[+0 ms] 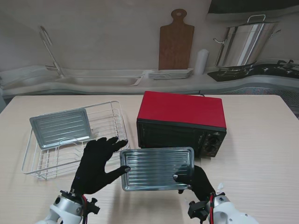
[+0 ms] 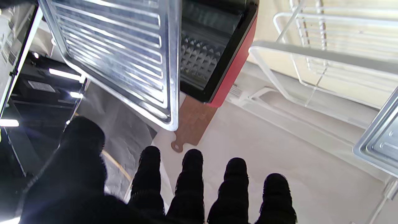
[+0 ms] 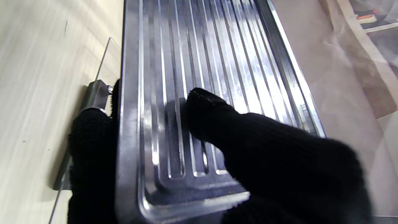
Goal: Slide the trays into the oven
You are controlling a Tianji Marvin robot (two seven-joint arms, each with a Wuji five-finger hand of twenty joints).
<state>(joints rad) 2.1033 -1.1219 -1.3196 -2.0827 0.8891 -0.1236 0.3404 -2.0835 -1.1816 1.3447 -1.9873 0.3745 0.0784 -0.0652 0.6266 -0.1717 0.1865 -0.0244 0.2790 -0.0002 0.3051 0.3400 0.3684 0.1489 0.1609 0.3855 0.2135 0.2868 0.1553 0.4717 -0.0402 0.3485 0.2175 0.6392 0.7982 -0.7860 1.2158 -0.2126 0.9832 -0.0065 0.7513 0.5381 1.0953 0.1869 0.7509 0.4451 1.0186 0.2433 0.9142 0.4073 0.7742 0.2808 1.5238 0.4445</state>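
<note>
Stand view shows the ribbed tray (image 1: 157,168) held up in front of the red oven (image 1: 181,123), roughly level and just on my side of the oven's dark front, lined up a bit to the left of its middle. My right hand (image 1: 198,181) has it pinched at the near right corner; the right wrist view makes that clear, thumb (image 3: 217,115) pressed down on the ribs and fingers (image 3: 90,140) curled under the rim. My left hand (image 1: 97,164) is spread wide beside the tray's left edge, fingers apart and holding nothing; whether the thumb tip actually touches the rim I can't tell. From the left wrist view the oven cavity looks open, with the tray's far edge hanging right by it. A second tray (image 1: 60,127) sits propped in the wire dish rack (image 1: 74,165) off to the left, so that one's not done yet. I'd say this is the first tray's insertion step, about to start. Next move needs the tray kept flat, its far edge matched to the opening, then pushed straight away from me. One-corner grip could let it tip or twist, so the left hand steadying the other side seems smart.
</note>
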